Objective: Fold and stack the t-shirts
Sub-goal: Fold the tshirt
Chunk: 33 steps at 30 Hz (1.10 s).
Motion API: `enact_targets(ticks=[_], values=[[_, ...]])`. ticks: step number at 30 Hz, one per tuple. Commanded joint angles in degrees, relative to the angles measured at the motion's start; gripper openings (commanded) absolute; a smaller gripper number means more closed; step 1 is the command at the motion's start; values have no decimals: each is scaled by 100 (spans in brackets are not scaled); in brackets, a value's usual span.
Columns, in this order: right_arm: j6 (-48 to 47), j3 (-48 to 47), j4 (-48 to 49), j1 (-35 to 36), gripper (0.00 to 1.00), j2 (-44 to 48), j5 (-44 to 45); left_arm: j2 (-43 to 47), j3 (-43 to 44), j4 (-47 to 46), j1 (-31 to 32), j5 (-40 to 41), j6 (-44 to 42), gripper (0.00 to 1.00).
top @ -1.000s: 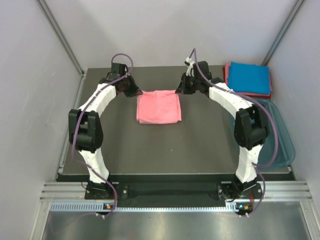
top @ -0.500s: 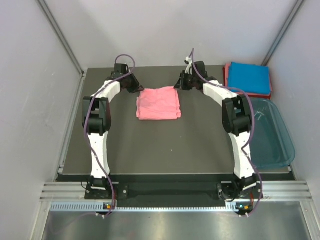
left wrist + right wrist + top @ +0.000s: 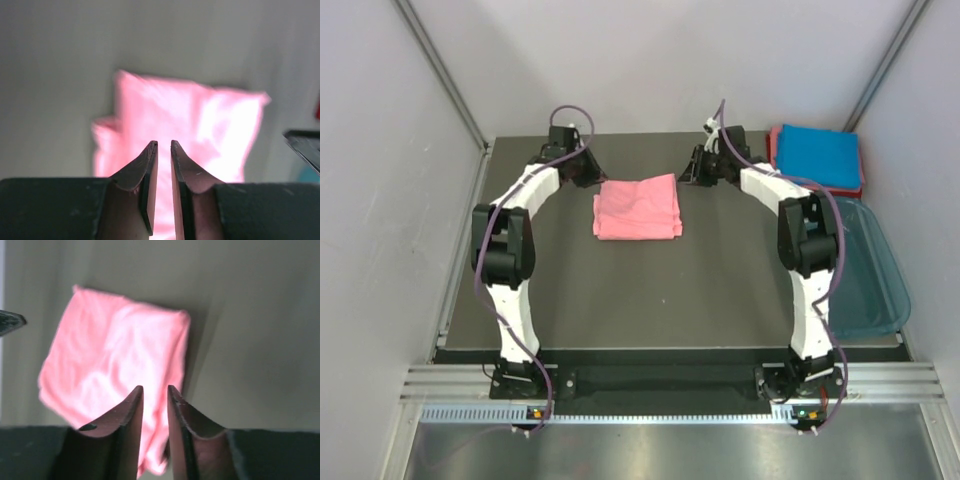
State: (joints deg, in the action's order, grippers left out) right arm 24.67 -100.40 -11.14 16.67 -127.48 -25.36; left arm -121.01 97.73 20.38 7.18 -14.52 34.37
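Pink shirt [image 3: 637,207] lies folded at upper centre: soft, creased, nearly square, long axis left to right, top edge climbing slightly rightward. Left gripper [image 3: 161,145] hangs off its upper-left corner, jaws a sliver apart, empty. Right gripper [image 3: 155,388], by the upper-right corner, is likewise parted and empty. Blue shirt [image 3: 817,155] lies flat on red shirt [image 3: 773,150], upper right.

Tabletop tally
Three t-shirts: salmon-pink shirt [image 3: 637,208], blue shirt [image 3: 817,155], reddish-pink shirt [image 3: 773,150]. One teal tub [image 3: 880,285]. Two grippers: left gripper [image 3: 162,145], right gripper [image 3: 155,388].

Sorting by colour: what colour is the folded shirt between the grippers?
The folded shirt is salmon pink, clearest in the top external view.
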Motion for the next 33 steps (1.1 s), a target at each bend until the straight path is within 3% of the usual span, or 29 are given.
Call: enact_targets(ticks=[1,8,16,22,28,33], values=[[12,397,59,196,24,890,-451,640,-508,-341,503,-375,-54,21],[-23,1599,330,513,23,901,-961,842,-2185,-763,521,-95,140,20],[-444,2543,306,504,24,1075,-532,1035,-2830,-957,495,-182,500,20],[-603,2455,-29,504,32,1620,-460,1203,-1848,-222,268,-341,265,32],[-638,2481,-64,513,40,1683,-469,202,-213,422,-243,-324,-377,36],[-586,2359,76,513,43,1419,-539,-844,1080,783,-270,-489,-887,37]])
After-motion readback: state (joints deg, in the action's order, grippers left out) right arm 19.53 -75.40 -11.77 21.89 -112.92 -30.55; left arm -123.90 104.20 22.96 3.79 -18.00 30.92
